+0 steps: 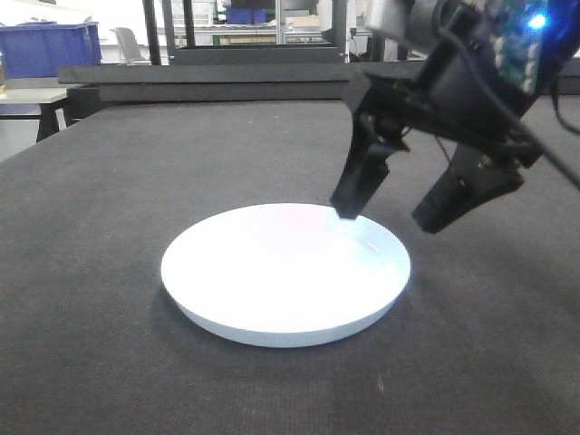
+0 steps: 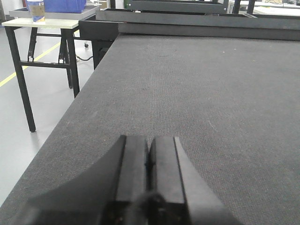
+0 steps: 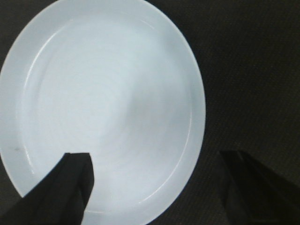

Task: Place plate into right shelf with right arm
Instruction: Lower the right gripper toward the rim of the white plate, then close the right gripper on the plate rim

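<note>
progress stood at the approach stage: my right gripper [image 1: 390, 217] hung wide open and empty, one finger inside the rim of the plate [image 1: 285, 276], one outside, plate flat on the dark table [image 1: 91, 272], grasp and shelving outstanding.

Top of plate [image 3: 108, 93] rim off-frame

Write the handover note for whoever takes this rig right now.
The plate lies flat on the dark table, not lifted.
The right gripper is open and straddles its rim, one finger over the plate and the other outside. Contact is unclear.
The left gripper is shut, empty, well above the table.
The right shelf is not clearly in view.
Done: gripper placed at the rim.
Left: close, lift, carry to the shelf, set down.
</note>
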Tool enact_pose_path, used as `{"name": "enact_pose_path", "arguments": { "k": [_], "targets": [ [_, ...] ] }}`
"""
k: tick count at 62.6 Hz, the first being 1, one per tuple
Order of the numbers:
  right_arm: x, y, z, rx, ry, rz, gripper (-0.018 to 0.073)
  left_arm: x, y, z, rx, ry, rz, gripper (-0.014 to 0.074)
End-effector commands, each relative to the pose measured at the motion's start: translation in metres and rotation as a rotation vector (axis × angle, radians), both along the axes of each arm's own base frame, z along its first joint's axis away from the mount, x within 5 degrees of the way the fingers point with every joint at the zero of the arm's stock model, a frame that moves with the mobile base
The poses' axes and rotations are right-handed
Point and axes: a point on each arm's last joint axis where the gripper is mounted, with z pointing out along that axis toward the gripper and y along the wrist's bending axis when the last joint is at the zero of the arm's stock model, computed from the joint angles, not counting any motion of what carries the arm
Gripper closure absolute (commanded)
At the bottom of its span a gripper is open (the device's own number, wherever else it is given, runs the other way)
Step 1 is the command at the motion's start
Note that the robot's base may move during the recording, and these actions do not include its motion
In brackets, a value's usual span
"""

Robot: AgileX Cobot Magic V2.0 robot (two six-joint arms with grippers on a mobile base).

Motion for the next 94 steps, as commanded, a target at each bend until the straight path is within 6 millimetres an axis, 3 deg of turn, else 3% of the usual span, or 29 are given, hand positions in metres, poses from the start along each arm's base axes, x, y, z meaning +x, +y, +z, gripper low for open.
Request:
{"name": "enact_pose_path", "arguments": {
  "k": [1, 12, 27, 35, 73, 94],
  "targets": [
    [0.006, 0.004, 0.013, 0.039, -0.045, -0.011, -0.0071, 0.0, 0.0, 0.005, -0.013, -0.08, 0.004, 0.0643],
    [0.009, 0.006, 0.0, 0.024, -0.001, -0.006, -0.0036, 0.0, 0.0, 0.005, -0.013, -0.08, 0.004, 0.0643],
    [0.009, 0.006, -0.001, 0.023, 0.002, -0.006, 0.0179, 0.0, 0.0, 0.005, -0.013, -0.08, 0.004, 0.0643],
    [0.009, 0.006, -0.001, 0.022, 0.0, -0.006, 0.025, 0.0, 0.0, 0.005, -0.013, -0.08, 0.004, 0.0643],
    [0.015, 0.004, -0.002, -0.001, -0.06, -0.02, 0.0253, 0.0, 0.0, 0.005, -0.013, -0.08, 0.004, 0.0643],
    [0.02, 0.006, -0.025, -0.028, 0.016, -0.012, 0.0253, 0.0, 0.0, 0.005, -0.013, -0.08, 0.004, 0.0643]
  ]
}}
